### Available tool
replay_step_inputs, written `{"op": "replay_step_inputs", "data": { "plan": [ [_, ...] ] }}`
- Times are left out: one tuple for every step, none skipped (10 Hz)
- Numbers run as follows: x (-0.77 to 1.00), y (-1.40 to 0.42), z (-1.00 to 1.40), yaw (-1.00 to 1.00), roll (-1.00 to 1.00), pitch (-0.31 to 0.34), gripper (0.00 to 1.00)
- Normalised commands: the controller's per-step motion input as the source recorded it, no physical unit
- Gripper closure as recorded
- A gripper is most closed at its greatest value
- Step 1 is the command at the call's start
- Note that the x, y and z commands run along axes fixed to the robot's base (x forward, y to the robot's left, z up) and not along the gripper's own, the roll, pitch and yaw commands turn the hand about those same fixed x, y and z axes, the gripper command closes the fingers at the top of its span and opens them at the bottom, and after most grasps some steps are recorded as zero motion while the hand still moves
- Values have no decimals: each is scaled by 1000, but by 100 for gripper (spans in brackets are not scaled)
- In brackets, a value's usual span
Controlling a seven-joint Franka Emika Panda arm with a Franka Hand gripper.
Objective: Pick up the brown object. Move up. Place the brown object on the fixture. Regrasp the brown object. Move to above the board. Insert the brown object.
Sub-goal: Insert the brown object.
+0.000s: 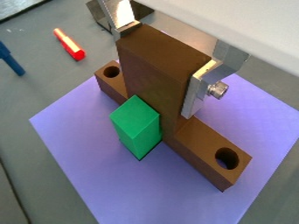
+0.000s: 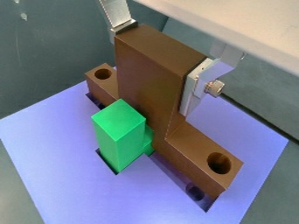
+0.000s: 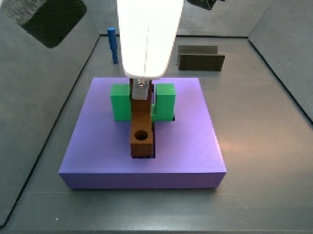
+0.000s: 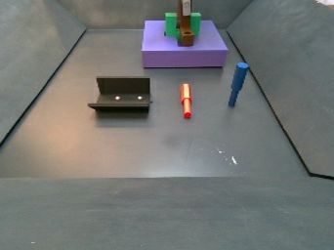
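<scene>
The gripper (image 1: pixel 165 59) squeezes the tall middle of the brown object (image 1: pixel 176 114), which is just above the slot of the board (image 3: pixel 184 137) with the green block (image 3: pixel 121 102) at its 9 o'clock, so a crooked push could jam it.

1. no text, label, brand, number or sign can be read in any view.
2. the gripper (image 1: pixel 163 61), closed on the mid-brown stepped bar (image 1: pixel 176 118) over the flat lavender-purple square board (image 3: pixel 141 155), carries no legible marking.
3. the dark l-shaped fixture (image 4: pixel 121 95) is unmarked.
</scene>
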Motion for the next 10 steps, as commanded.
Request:
{"op": "replay_step_inputs", "data": {
  "plan": [
    [154,-14,-114,-140,43,-30,100],
    [160,0,-89,-134,30,-19,100],
    [117,0,-111,-126,30,-26,100],
    [0,0,-131,-74,40,-27,100],
    [0,0,-154,-51,14,-40,100],
    [-29,0,-366,-54,0,-103,100],
    [-9,-120,-777,-43,67,-174,100],
    [0,-200,-937,-80,60,-167,100],
    [0,-120,-763,-77,3,-131,100],
    [0,0,0,0,0,0,100]
  ]
}}
